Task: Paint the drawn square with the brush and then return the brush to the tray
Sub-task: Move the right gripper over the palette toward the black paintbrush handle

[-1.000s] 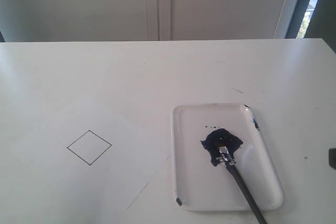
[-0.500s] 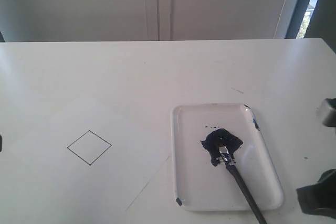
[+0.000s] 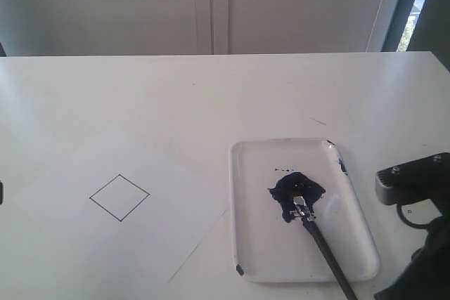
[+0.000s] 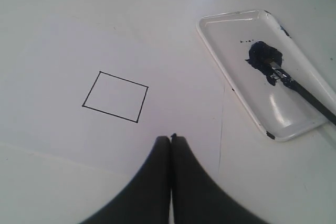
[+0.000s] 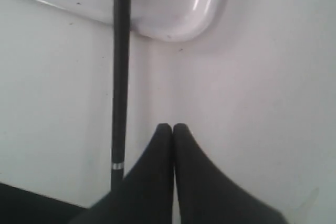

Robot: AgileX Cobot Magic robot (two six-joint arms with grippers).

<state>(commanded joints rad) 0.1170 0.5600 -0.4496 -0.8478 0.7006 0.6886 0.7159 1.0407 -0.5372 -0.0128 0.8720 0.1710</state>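
While the square (image 3: 119, 197) is bare inside its outline, I judge the task to be at its first step: fetching the brush (image 3: 320, 238). No paint is on the paper (image 3: 169, 233), which lies toward the near left corner of the table (image 3: 225, 96).

**Position of parts**
- The tray (image 3: 240, 244) sits toward the near right corner of the table, just beside the paper.
- The brush lies with its bristles in the blue paint (image 3: 288, 189) in the tray. Its handle crosses the tray's rim and points at the near edge of the table.
- The right arm (image 3: 415, 186) is at the right edge of the table, beside the tray.

**State of the fingers**
- The right fingers (image 5: 157, 171) are pressed together, tip against tip. They hold nothing. In the right wrist view the handle (image 5: 121, 77) runs alongside them, not between them. I cannot tell whether they touch the table.
- The left fingers (image 4: 155, 182) are likewise together and hold nothing. They point toward the square (image 4: 115, 97), with bare paper between.

**Next move, as I judge it**
1. Spread the right fingers wider than the handle.
2. Shift them sideways until the handle lies between them.
3. Lower them and clamp the handle, clear of the tray's rim (image 5: 178, 24).
4. Lift without dragging the bristles across the tray.
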